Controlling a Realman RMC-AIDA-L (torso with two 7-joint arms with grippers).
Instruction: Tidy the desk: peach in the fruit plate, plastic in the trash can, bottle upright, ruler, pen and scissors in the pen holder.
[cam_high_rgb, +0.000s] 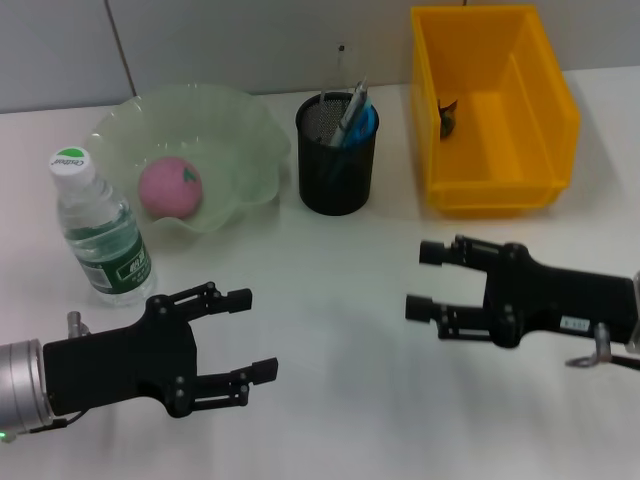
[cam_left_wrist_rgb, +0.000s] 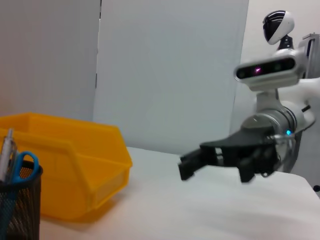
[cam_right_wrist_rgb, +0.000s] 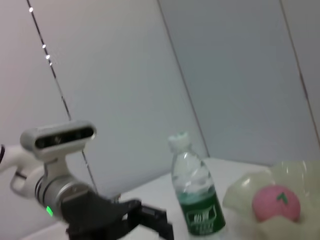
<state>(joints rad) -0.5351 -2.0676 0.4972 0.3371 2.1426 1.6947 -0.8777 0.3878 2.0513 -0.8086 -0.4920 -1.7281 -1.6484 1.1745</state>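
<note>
White desk is carrying one peach lying in one pale green plate, one bottle standing upright beside it, one mesh pen holder and one yellow bin. Scissors and a pen are poking out of the holder; a ruler is possibly hiding among them. Something dark is sitting in the bin, hard to identify. Left gripper and right gripper are hovering wide open, empty, over the middle of the desk.
</note>
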